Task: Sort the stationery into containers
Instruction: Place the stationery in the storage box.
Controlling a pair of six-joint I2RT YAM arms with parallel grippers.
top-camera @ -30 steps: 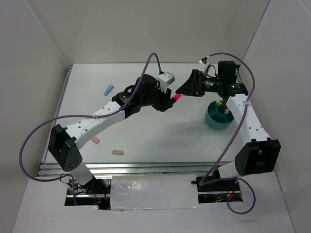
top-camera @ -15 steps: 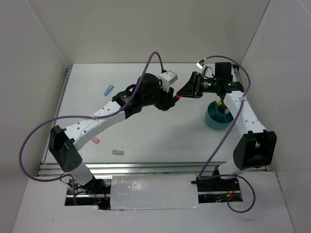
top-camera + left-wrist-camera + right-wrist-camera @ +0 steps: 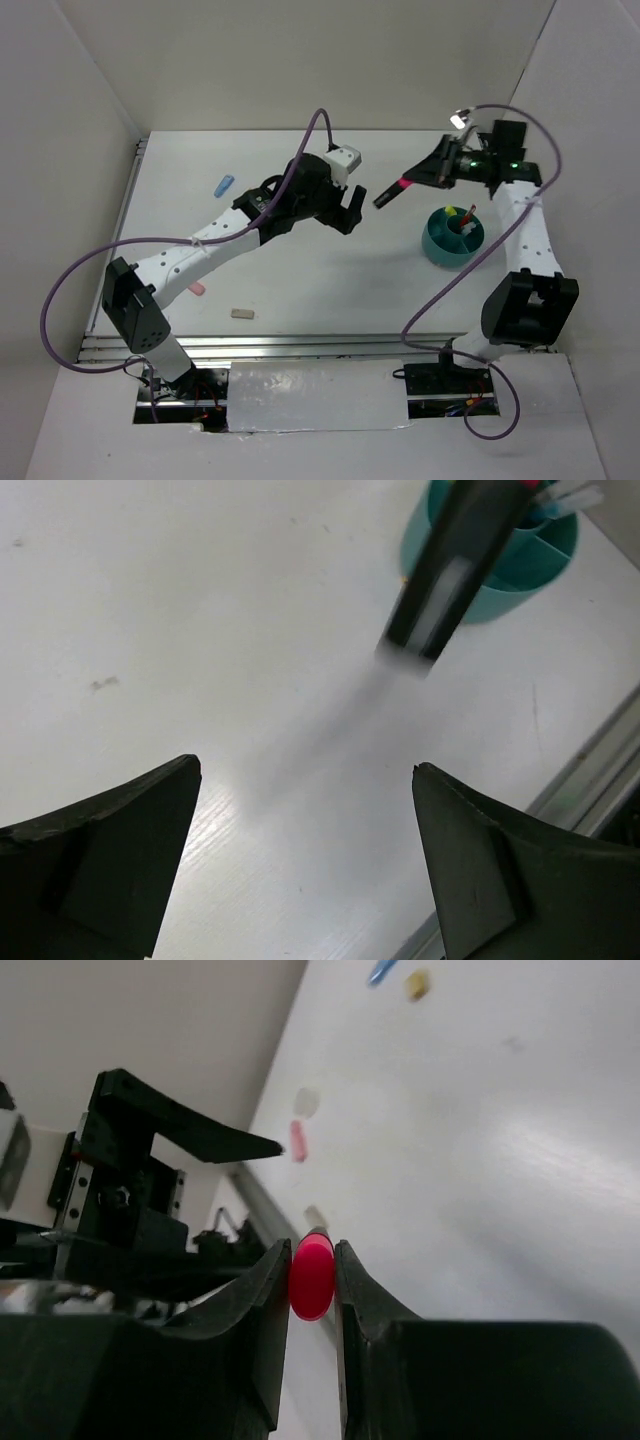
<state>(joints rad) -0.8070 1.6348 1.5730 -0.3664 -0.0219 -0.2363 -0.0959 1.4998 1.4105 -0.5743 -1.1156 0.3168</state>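
Far left: blue clip (image 3: 224, 184), pink eraser (image 3: 195, 289)

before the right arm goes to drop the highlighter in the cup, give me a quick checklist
1. Highlighter clamped in the right gripper: ok, its pink cap sits between the fingers.
2. Left gripper open and empty: ok, jaws wide apart with nothing between them.
3. Left gripper apart from the highlighter: ok, the top view shows a gap, though a narrow one.
4. Highlighter above the teal cup: not ok, it hangs to the cup's left.
5. Cup upright: ok.
6. Free compartment in the cup: cannot tell, pens already stand in it and the dividers are hard to read.
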